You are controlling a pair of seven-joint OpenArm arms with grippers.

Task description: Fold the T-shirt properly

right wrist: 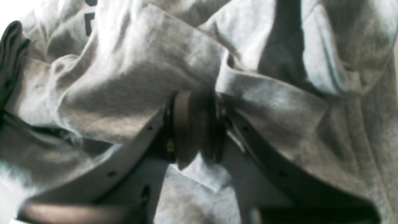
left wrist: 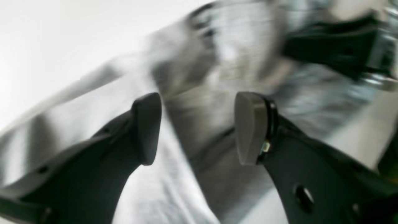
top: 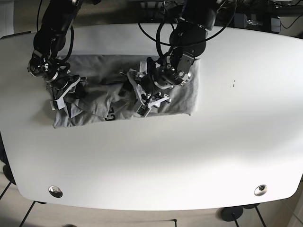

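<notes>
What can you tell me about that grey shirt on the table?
The T-shirt is grey, soft-looking knit cloth with dark lettering, lying crumpled and partly folded on the white table. The right end effector is shut on a bunched fold at one end. The left end effector is open above the middle, its fingers apart with cloth showing between them.

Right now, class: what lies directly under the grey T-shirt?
The white table shows all around the T-shirt, so it lies on that. Anything beneath the bunched cloth is covered.
</notes>
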